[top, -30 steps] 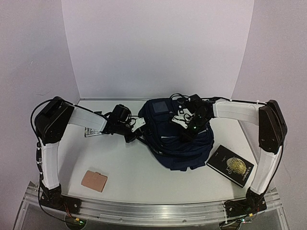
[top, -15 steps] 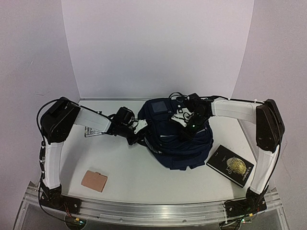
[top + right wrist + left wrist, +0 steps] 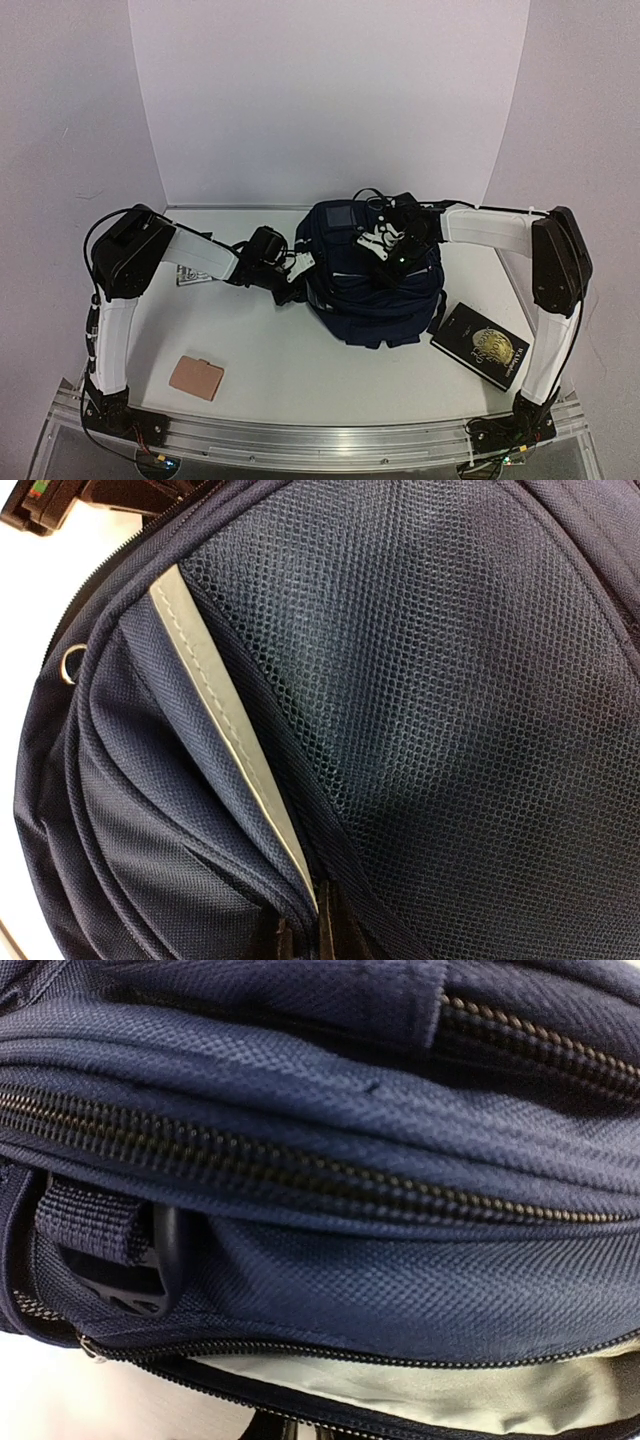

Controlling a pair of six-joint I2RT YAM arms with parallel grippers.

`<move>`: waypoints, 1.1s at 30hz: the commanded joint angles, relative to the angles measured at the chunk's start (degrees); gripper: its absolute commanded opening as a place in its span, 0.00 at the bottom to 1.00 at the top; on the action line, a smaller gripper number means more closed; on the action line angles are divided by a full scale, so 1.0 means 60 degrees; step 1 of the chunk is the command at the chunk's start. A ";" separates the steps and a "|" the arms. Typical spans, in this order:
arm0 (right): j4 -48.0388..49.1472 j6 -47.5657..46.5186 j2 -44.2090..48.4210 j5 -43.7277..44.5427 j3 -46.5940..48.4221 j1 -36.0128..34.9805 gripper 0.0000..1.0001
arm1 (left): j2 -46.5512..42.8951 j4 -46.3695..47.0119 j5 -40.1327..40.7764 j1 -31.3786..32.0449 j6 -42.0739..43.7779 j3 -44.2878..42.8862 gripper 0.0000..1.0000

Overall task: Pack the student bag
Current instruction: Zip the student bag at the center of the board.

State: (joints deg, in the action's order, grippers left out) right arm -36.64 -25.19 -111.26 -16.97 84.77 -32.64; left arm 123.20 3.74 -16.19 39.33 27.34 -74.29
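Looking from above, 1 student bag (image 3: 378,285) lies mid-tabletop (image 3: 270,360) between the 2 arms, its long axis running far-to-near with the pale patch at the far end. The left jaws sit against its left flank and the right jaws on its upper face, so both are already at the bag. 1 black book with a gold emblem (image 3: 480,345) lies just beside the bag's near right corner. 1 tan pouch (image 3: 196,378) sits well apart at near left.

From the left wrist, navy fabric fills the view. 3 zippers (image 3: 300,1175) run left-to-right, the lowest parted on pale lining (image 3: 450,1400). These jaws are narrow.

From the right wrist, the jaws are narrow, seemingly nipping fabric at the lower end of 1 pale stripe (image 3: 230,740) beside the mesh panel (image 3: 450,710).
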 commanded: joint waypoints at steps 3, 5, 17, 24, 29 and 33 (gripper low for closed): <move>-0.0190 0.0206 -0.0418 0.0996 -0.0315 0.0267 0.00 | -0.0445 0.0684 0.0209 -0.0765 -0.0273 0.0292 0.22; -0.0205 0.0039 -0.0320 0.1009 -0.0455 0.0269 0.00 | -0.0413 0.0719 -0.0036 -0.0977 -0.0041 0.0276 0.30; -0.0221 -0.0251 -0.0218 0.1027 -0.0599 0.0278 0.00 | 0.0285 0.0395 -0.1642 -0.0980 0.0801 -0.0570 0.37; -0.0236 -0.0345 -0.0229 0.0994 -0.0604 0.0270 0.00 | 0.0842 0.0205 -0.1440 -0.0902 0.0718 -0.1325 0.35; -0.0235 -0.0357 -0.0294 0.0907 -0.0577 0.0277 0.00 | 0.0968 0.0326 -0.0999 -0.0881 0.0404 -0.1473 0.33; -0.0236 -0.0346 -0.0335 0.0902 -0.0563 0.0276 0.00 | 0.1045 0.0541 -0.0529 -0.0871 0.0020 -0.1586 0.31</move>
State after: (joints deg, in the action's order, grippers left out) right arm -35.29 -28.14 -110.76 -17.17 83.48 -32.58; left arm 128.67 5.08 -22.68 33.98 30.06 -81.14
